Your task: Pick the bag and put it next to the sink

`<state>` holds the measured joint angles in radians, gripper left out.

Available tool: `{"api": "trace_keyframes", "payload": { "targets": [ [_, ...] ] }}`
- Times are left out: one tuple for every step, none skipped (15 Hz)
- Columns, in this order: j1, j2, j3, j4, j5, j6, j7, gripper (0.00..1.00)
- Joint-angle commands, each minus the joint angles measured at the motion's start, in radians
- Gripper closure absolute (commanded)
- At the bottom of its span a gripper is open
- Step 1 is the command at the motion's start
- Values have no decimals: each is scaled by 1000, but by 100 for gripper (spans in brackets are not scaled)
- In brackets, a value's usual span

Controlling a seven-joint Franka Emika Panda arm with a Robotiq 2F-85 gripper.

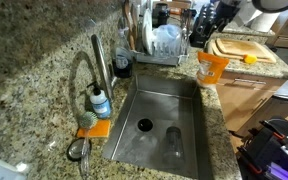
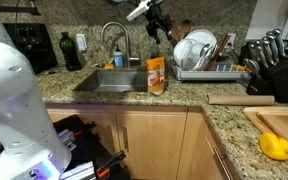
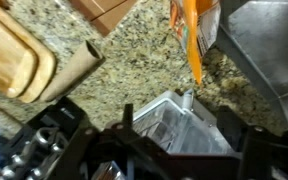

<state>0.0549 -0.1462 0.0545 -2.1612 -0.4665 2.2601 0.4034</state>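
Observation:
The bag (image 1: 212,68) is a small orange crinkly packet standing upright on the granite counter at the sink's edge; it also shows in the other exterior view (image 2: 156,75) and at the top of the wrist view (image 3: 191,30). The sink (image 1: 154,125) is a steel basin with a dark drain, seen too in an exterior view (image 2: 109,80) and the wrist view (image 3: 269,50). My gripper (image 1: 209,20) hangs high above the counter near the dish rack (image 2: 156,20), apart from the bag. Its jaws (image 3: 164,140) are open and empty.
A wire dish rack (image 2: 227,71) with plates stands behind the bag. A cutting board (image 1: 244,48) with a yellow rubber duck, a knife block (image 2: 269,65), a faucet (image 1: 99,60), a soap bottle (image 1: 101,102) and an orange sponge (image 1: 94,127) surround the sink.

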Motion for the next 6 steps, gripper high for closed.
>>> {"api": "trace_keyframes", "payload": {
  "targets": [
    [-30, -224, 80, -57, -136, -208, 159, 0],
    [-38, -284, 102, -65, -156, -282, 189, 0],
    [-43, -345, 119, -74, -164, -353, 217, 0],
    [-46, -409, 130, -90, -158, -407, 252, 0],
    [-33, -292, 112, -20, -132, -347, 199, 0],
    [-34, -338, 121, -28, -127, -370, 202, 0]
  ]
}}
